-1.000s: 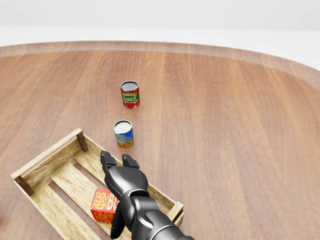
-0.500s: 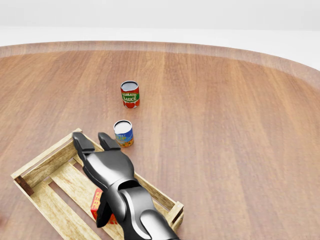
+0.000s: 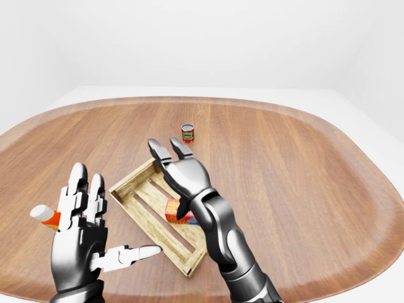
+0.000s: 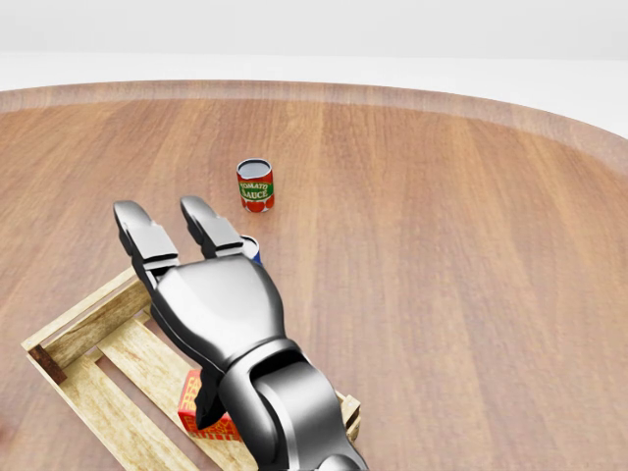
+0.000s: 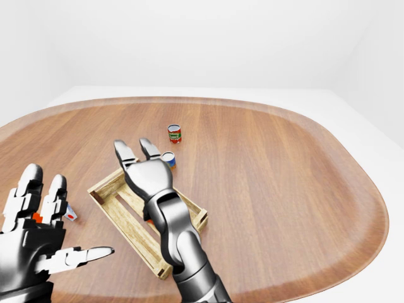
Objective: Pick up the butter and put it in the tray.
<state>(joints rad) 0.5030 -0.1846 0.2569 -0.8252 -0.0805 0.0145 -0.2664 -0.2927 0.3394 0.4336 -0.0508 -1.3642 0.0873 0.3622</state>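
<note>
Right hand (image 3: 180, 173) open — glossy metal fingers spread — above boxy butter (image 3: 173, 211) in slatted wooden tray (image 3: 136, 184).

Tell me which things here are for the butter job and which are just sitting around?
For the job: butter, lying in the wooden tray; right hand, open above the tray.

Just sitting around: tomato sauce can; blue can; orange and white bottle behind the open left hand; table.
</note>
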